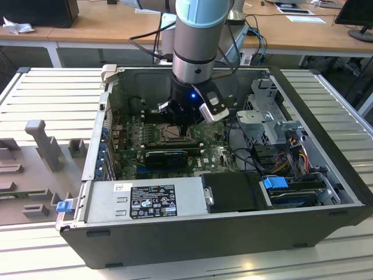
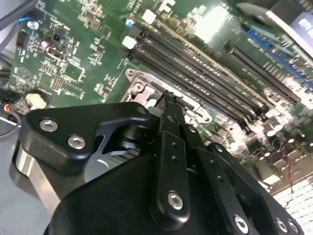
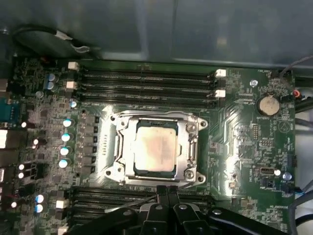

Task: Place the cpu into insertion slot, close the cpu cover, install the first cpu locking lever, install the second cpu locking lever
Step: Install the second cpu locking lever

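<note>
Under the pincer (image 3: 167, 192), fingers pressed together: cpu (image 3: 155, 152) flat in socket, cpu cover (image 3: 188, 142) down, square-on.

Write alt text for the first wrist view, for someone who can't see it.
A cpu sits in its socket on a green motherboard, with the cpu cover closed flat around it. The shut black gripper hangs at the socket's edge, and memory slots run along both sides.

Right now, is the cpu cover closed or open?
Closed: in the first wrist view the cpu cover lies flat around the cpu, whose top shows through its window.
</note>
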Controlling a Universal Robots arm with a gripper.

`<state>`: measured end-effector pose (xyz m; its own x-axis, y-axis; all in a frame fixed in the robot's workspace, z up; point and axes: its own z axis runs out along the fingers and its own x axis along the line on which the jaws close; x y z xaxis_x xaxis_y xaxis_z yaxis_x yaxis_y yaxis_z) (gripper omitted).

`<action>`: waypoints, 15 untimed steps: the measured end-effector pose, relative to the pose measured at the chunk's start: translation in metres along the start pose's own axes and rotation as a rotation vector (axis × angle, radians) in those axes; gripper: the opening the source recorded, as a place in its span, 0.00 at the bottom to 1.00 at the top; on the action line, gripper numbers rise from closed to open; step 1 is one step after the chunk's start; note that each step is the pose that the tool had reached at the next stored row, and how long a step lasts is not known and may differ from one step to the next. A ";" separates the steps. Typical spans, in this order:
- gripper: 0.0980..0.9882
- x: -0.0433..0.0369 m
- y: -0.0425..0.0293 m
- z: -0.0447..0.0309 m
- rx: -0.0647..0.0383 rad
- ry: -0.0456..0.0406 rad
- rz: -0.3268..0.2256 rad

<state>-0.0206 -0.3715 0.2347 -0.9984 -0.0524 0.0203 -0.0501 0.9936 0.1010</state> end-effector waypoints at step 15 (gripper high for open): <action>0.01 0.0280 -0.0053 0.0191 -0.024 -0.0144 -0.006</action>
<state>-0.0487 -0.3763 0.2158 -0.9984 -0.0568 0.0053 -0.0557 0.9906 0.1249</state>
